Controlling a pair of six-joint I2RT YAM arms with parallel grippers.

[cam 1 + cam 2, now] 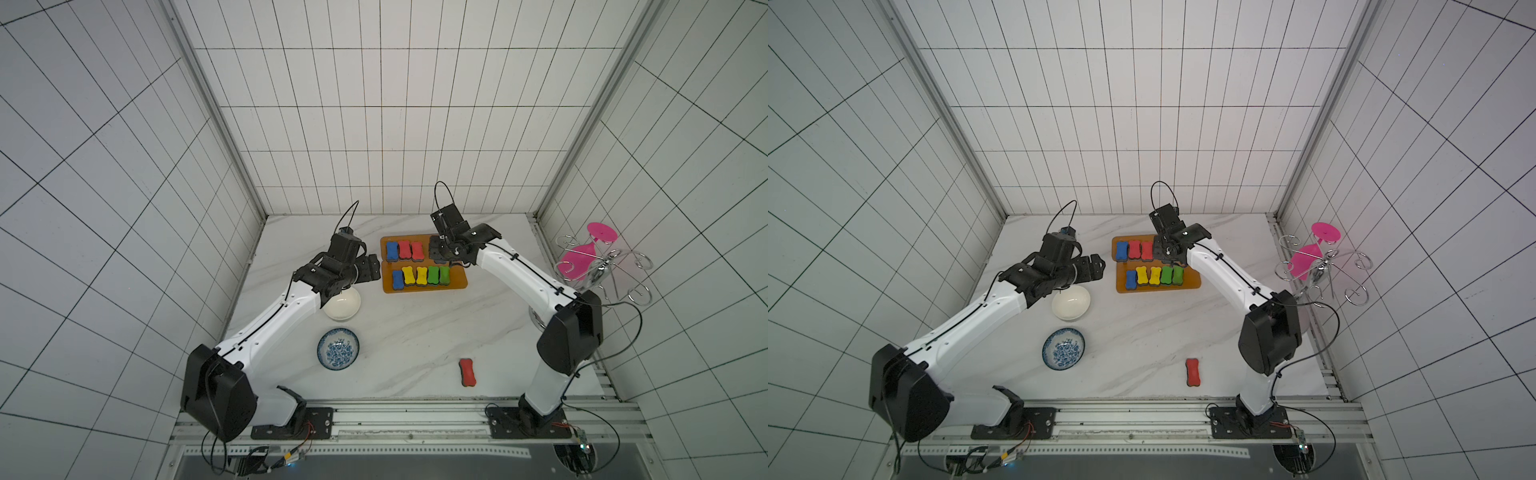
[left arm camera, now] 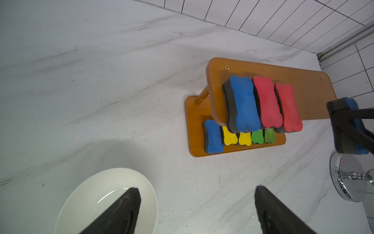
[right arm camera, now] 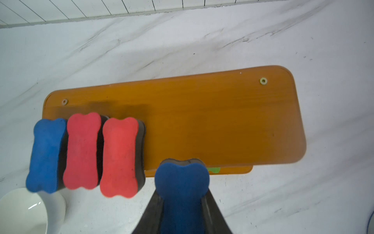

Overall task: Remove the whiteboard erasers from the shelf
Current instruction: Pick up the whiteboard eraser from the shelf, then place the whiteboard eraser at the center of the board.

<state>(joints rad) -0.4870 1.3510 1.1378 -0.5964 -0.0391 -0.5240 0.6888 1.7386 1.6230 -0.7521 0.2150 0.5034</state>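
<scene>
Between fingers of the right claw (image 3: 182,195), blue eraser (image 3: 182,180) gripped beside the shelf (image 3: 222,121), long axis along the fingers, free end toward its upper board, left claw (image 2: 196,188) held open.

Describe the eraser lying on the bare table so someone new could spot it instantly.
Start at the marble table and go from the orange shelf at its back toward the front edge. A red eraser lies there alone, the only one on bare marble, far from the shelf's coloured rows.

Tabletop (image 1: 415,332) before the shelf (image 1: 457,281) lies open; white bowl (image 1: 345,309) near one end, wire rack (image 1: 611,270) beyond the other.
</scene>
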